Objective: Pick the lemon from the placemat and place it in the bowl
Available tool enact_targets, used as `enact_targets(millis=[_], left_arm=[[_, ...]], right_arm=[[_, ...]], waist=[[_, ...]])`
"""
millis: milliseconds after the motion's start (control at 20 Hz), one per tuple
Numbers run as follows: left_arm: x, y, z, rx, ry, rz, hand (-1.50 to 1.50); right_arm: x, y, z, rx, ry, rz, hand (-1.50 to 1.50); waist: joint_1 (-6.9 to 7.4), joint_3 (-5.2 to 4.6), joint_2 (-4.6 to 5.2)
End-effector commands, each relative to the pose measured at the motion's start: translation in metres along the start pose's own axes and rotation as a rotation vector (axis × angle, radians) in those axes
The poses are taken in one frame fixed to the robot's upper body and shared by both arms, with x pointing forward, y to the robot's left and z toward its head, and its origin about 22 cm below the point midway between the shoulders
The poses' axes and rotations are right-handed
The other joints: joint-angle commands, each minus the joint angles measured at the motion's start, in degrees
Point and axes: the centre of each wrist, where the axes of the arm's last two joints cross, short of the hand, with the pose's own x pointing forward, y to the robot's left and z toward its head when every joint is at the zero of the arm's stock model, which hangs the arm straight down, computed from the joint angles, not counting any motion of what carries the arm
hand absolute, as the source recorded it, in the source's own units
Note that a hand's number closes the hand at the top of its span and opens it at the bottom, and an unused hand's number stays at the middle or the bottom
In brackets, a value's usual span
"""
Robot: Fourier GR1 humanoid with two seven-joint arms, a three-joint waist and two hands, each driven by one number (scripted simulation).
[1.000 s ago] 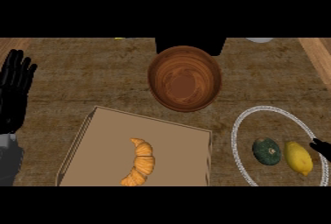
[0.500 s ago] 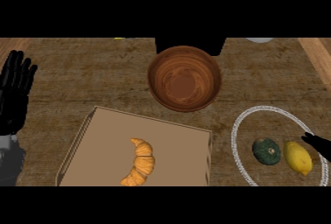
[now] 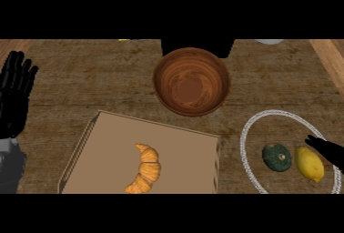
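Lemon [image 3: 310, 164] lies on the round placemat [image 3: 250, 132] at the right of the view, just beside a small dark green squash [image 3: 277, 157] on its left, and neither fruit has shifted from the earlier pictures. What has changed is the right hand [image 3: 329, 150]: a second ago only a dark tip showed at the right edge, and now more of it reaches in over the placemat, its fingers pointing up and left, close above the lemon's upper right side; whether it touches the fruit cannot be told, and its fingers look fairly straight and curl round nothing. The tabletop [image 3: 94, 82] is rough brown. Largest on it is the tan cutting board [image 3: 181, 150], lower centre, bearing a croissant [image 3: 143, 169] that curves like a crescent. The placemat, ringed with a pale woven border, carries the squash and the lemon. Above centre stands the wooden bowl [image 3: 192, 81], with nothing showing inside it but its own grain. At the left edge the left hand [image 3: 16, 93] rests as before, fingers spread straight and pointing up, holding nothing.
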Motion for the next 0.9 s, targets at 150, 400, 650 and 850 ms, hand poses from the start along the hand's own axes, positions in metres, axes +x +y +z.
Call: enact_targets(millis=[150,400,650,850], left_arm=[[0.01,-0.014,-0.01,-0.009,0.008,-0.006,0.0],[-0.004,0.006,-0.002,-0.004,0.003,-0.011,0.0],[-0.007,0.006,-0.004,-0.007,0.003,0.002,0.0],[-0.001,0.005,0.009,-0.025,-0.006,-0.007,0.0]], right_arm=[[-0.004,0.017,-0.013,0.024,0.024,0.023,-1.5],[0.006,0.025,-0.03,0.031,0.038,0.02,-1.5],[-0.031,0.022,-0.034,0.053,0.084,0.007,-1.5],[-0.022,0.048,-0.059,0.059,0.119,0.03,-1.5]], waist=[[-0.07,0.02,-0.01],[0.03,0.01,0.0],[0.04,0.02,0.04],[0.34,0.03,0.01]])
